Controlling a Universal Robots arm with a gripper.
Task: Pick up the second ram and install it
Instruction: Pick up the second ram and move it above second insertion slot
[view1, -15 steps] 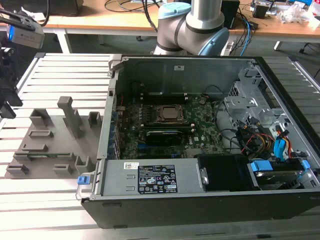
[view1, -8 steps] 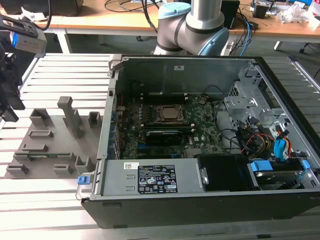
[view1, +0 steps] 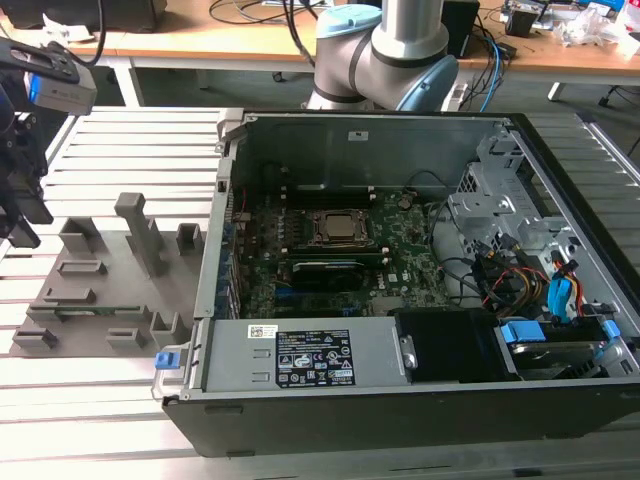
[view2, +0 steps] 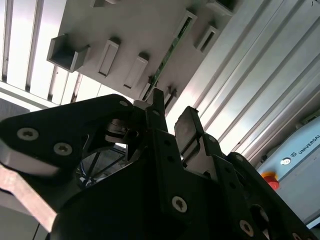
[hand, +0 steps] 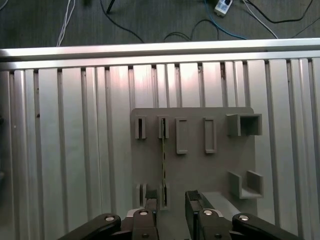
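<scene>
Black two-finger end effector (hand: 172, 205) points straight down, fingers (hand: 193, 200) parted, nothing gripped; silver-grey jointed arm (view1: 400, 40) upright at base.

Arm (view1: 400, 40): silver-grey tube sect., fat rounded joint housings, far side of scene.
Joint cap (view1: 345, 25): pale blue, round, smooth.
Gripper (hand: 172, 200): matte black thruout; 2 flat fingers on angled link bars.
Fingers (view2: 189, 127): black, blocky, squared tips.
Screws (view2: 179, 203): silver, round heads w/ socket recess, set at link pivots, seen in both wrist views.
Wrist box (view1: 62, 88): grey housing w/ blue patch, at the exterior view's left; dark gripper body under it.
</scene>
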